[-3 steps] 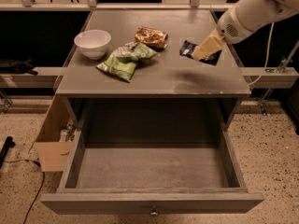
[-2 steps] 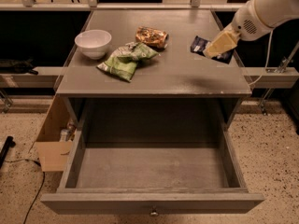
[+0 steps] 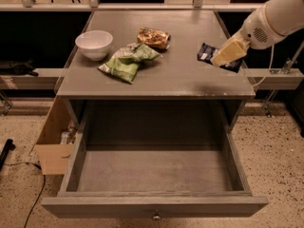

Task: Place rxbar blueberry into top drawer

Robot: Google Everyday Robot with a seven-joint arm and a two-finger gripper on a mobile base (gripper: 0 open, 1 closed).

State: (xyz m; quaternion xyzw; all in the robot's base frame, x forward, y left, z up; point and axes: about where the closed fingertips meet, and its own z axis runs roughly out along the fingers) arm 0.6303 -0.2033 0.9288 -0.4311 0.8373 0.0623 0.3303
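While the top drawer stood open, gripper clenched on rxbar blueberry, above the counter's right side, green chip bag and white bowl well apart to its left.

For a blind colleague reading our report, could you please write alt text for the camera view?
The robot's gripper holds the rxbar blueberry over the right side of a grey table, behind the open, empty top drawer. A white bowl, a green chip bag and an orange-brown packet lie further left.
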